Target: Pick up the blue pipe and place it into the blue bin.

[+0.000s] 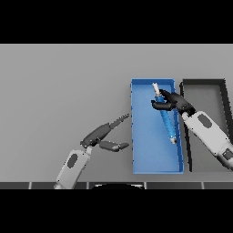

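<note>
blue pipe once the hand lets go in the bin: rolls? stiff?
Probably stiff: the blue pipe stays straight though the right hand grips it only near its upper end. Likely to roll, since it looks round and slender; the blue bin walls should stop it. Seems light, as one off-centre grasp carries it.

Two bins are sitting on the grey table (54,91): one blue bin (141,154) and one dark bin (207,98) just beside it on its right. One pipe (166,119) is showing (blue, with a pale tip at each end), lying slanted over the blue bin. Two hands are showing as well: the left hand (103,135) with fingers straight over the table, and the right hand (172,103) curling round the pipe.
</note>
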### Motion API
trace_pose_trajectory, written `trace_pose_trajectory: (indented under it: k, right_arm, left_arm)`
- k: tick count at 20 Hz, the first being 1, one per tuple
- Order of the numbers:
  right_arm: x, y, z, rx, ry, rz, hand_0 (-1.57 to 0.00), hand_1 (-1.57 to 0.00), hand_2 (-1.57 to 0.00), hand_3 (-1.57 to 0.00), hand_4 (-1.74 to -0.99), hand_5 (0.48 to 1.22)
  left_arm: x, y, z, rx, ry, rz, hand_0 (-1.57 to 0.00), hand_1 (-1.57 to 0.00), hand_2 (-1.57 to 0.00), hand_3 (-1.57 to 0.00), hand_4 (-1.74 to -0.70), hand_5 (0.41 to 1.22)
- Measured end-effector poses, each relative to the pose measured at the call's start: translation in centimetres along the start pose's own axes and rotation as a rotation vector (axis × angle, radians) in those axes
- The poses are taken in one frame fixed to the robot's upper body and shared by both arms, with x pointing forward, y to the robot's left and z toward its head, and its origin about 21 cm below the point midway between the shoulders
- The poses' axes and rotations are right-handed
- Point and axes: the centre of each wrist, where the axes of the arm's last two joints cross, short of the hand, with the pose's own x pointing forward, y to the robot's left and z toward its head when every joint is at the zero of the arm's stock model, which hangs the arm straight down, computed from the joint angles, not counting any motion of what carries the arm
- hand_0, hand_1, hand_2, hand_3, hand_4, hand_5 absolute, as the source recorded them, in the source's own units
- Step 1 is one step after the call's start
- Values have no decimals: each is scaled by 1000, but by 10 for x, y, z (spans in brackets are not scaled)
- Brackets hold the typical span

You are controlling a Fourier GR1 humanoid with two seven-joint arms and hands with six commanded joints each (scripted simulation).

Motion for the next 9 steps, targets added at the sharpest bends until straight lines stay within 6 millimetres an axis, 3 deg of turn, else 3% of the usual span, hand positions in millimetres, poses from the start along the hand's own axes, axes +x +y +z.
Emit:
trace_pose_trajectory:
  k: [5,9]
  right_arm:
    - [-2,1,3,15,-5,37,-19,-17,-17,-4,-1084,714]
    - [-1,2,4,35,-22,75,-19,-17,-17,-4,-1084,714]
  left_arm:
    - [0,-1,2,-3,2,8,1,1,1,1,-930,495]
    - [-9,1,8,-6,5,8,1,1,1,1,-930,495]
